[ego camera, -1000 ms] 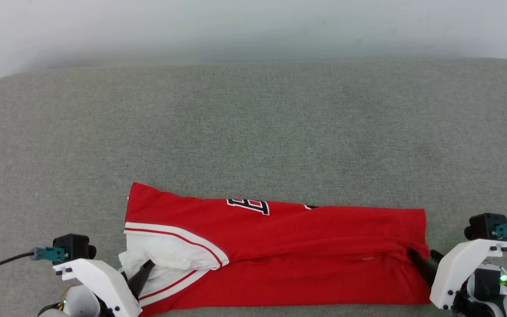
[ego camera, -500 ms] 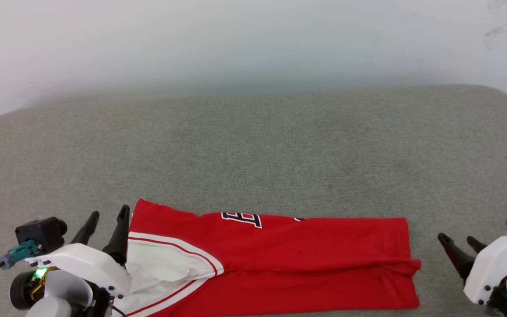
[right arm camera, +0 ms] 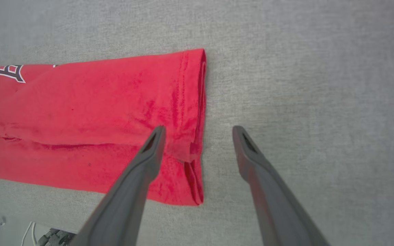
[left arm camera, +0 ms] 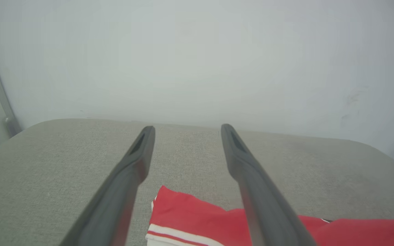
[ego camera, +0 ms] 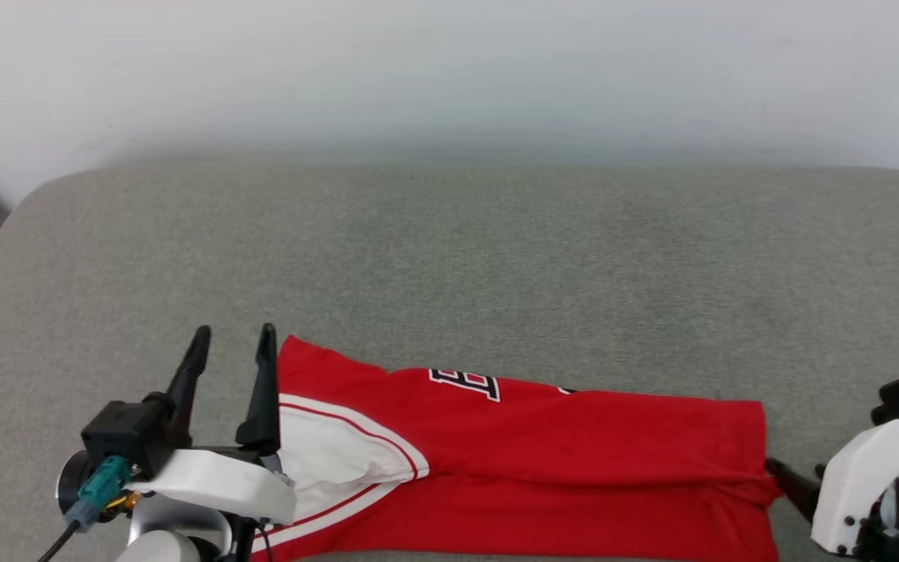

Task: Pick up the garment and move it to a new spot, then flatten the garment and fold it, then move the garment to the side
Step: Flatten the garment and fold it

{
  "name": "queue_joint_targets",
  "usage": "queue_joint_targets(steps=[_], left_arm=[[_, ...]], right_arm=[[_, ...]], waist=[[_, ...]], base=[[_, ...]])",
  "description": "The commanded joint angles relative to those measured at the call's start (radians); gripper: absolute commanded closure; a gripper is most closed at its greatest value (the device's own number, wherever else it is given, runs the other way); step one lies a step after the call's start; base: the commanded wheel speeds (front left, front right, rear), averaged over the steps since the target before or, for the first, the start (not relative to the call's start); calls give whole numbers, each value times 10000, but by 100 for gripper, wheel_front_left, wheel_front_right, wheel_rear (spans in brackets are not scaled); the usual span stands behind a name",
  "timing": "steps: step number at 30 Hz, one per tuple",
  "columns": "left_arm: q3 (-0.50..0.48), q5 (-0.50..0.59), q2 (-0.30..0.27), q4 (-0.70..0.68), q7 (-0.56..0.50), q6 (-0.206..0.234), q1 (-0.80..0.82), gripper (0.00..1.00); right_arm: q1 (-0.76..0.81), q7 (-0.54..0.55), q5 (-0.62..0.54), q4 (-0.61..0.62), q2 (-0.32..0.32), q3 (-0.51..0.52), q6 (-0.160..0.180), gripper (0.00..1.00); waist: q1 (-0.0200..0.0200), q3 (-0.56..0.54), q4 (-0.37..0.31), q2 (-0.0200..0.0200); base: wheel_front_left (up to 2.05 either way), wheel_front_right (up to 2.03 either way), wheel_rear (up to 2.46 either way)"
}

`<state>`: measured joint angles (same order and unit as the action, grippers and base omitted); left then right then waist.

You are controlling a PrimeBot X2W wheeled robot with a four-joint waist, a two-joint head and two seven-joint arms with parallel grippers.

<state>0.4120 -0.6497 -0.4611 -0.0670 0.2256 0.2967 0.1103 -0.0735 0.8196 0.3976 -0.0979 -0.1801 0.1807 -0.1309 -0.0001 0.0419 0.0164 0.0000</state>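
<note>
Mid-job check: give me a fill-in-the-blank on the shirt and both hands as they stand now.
The left hand and the right hand are both ___, holding nothing.
The basketball shirt on the grey padded surface is mainly ___.
Its white sleeve lies at the end beside the ___ hand.
Missing words: open, red, left.

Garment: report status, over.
Left pincer open, empty, beside sleeve end. Right pincer open, empty, at hem end. Garment folded lengthwise, flat on grey pad. Nothing obstructs.
</note>
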Motion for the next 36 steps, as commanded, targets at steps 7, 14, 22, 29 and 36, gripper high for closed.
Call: queue_joint_targets(steps=[7,14,22,29,36], left_arm=[[205,432,250,-216,237,-112,294,0],[332,651,352,-107,326,-285,341,0],[357,759,273,7,334,-200,-25,0],[384,780,186,-41,265,-23,-303,0],[280,718,173,-219,305,108,-515,0]], right_arm=[[-430,52,233,-1472,407,63,3,0],[-354,676,365,-2949,686,-262,0,90],[-846,48,439,-2263,26,-662,2,100],[-685,-354,340,-1919,-548,-238,5,100],[-525,-284,-78,-1628,-372,1826,4,100]], waist=[[1,744,782,0],[1,741,1046,0],[1,171,839,0],[1,-271,566,0],[1,-428,205,0]], base=[[0,0,0],[0,0,0],[0,0,0],[0,0,0],[0,0,0]])
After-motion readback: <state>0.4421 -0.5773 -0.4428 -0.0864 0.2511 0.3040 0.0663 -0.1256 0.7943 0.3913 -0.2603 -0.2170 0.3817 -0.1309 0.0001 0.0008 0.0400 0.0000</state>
